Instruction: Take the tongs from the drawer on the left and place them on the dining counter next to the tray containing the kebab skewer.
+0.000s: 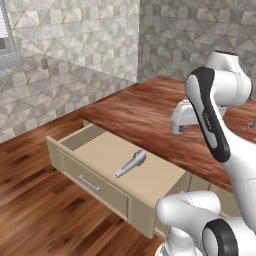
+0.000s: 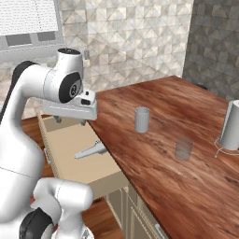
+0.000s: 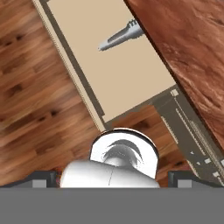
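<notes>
The wide, shallow light-beige wooden drawer [image 1: 100, 172] with its thin silver bar handle [image 1: 89, 183] stands pulled out from under the large reddish-brown glossy wood-grain dining counter [image 1: 150, 117]. Inside it, the slim grey-silver metal tongs [image 1: 131, 163] lie flat on the drawer floor, near the counter edge and apart from the drawer walls. The two-finger gripper [image 2: 70, 120] hangs above the robot's base, short of the drawer, well above the tongs and touching nothing; its finger tips [image 3: 39, 178] sit wide apart. On the counter stand a grey cup [image 2: 142, 119], a clear glass [image 2: 183, 149] and a white cylinder [image 2: 232, 125].
</notes>
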Motion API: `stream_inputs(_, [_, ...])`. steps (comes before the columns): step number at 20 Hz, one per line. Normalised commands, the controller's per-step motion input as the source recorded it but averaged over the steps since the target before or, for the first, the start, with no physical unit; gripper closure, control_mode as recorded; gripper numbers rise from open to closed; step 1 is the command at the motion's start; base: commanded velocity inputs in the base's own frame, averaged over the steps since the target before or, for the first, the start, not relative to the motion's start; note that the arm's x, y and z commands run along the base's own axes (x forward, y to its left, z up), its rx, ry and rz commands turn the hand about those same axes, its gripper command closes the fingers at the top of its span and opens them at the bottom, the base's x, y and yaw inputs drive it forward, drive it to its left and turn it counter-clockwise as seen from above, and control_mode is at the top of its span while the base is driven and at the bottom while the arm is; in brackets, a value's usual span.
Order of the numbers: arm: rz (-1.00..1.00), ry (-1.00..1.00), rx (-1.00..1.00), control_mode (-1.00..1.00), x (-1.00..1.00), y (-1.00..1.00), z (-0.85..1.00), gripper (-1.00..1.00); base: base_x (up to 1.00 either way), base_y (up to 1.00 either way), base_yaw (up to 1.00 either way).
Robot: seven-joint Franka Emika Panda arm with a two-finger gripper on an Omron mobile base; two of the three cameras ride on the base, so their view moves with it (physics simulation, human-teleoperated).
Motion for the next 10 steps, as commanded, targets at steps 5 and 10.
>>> stream_inputs(5, [-0.09, 0.14, 0.02, -1.0, 0.71, 0.45, -0.71, -1.0, 0.0, 0.0, 0.0])
stream_inputs(10, [-0.17, 0.06, 0.04, -1.0, 0.25, 0.07, -0.69, -1.0, 0.0, 0.0, 0.0])
